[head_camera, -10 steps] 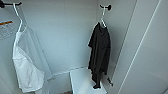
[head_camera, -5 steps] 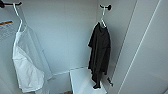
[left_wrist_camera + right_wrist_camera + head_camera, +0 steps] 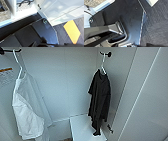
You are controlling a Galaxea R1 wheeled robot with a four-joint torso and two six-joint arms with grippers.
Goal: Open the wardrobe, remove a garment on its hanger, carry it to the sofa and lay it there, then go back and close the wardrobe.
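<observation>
We face the open wardrobe [image 3: 75, 84], where the black garment [image 3: 100, 102] hangs on its white hanger [image 3: 102, 64] from a bracket [image 3: 106, 54] at one o'clock, reachable, and both our grippers are open.

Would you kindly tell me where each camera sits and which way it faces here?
Head: high up, looking forward and down into the open wardrobe at the black garment and a white garment.
Left wrist: looks down past the robot's dark plate at the floor.
Right wrist: the same, over dark carpet.
Both wrist views share the carpet.
</observation>
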